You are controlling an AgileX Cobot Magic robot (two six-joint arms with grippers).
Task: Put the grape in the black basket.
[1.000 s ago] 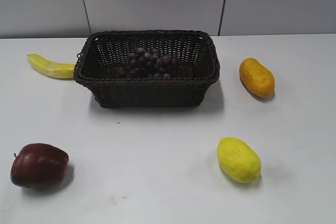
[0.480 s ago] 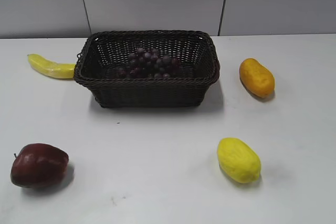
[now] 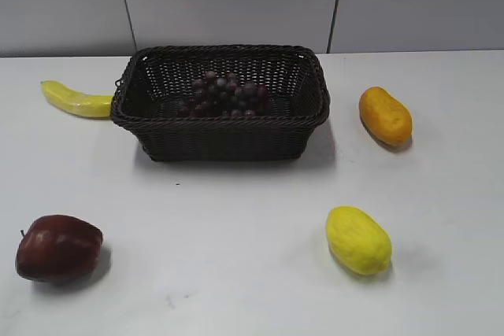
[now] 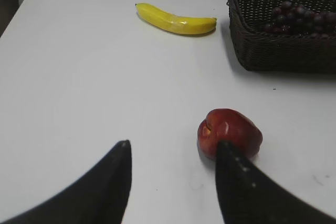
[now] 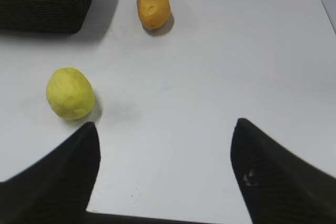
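Grape: the grape (image 3: 224,94) is a bunch of many small round dark purple-red berries with a dull sheen, heaped loosely; no stem can be made out.
Grape position: it lies inside the black basket (image 3: 220,145), on its floor, a little right of the middle and toward the back wall, in the upper centre of the exterior view. In the left wrist view the bunch shows at the upper right, behind the near wall of the basket.
Black basket: rectangular, dark brown-black woven wicker with a braided rim, standing upright on the bench (image 3: 252,273). In the right wrist view only one corner of it shows at the upper left.
Left hand: the left hand (image 4: 173,153) sits low in its own view with its two dark fingers spread apart and nothing between them, above bare bench.
Right hand: the right hand (image 5: 165,137) likewise has its fingers wide apart, holding nothing.
Apple: a dark red apple (image 3: 58,247) sits at the lower left of the exterior view, well apart from the basket; in the left wrist view it is just behind the right finger's tip.
Banana: a yellow banana (image 3: 75,100) lies at the left, its end close to the basket's left wall.
Orange fruit: an oblong orange fruit (image 3: 384,115) lies right of the basket.
Yellow fruit: an oblong, bumpy yellow fruit (image 3: 358,239) lies at the lower right.
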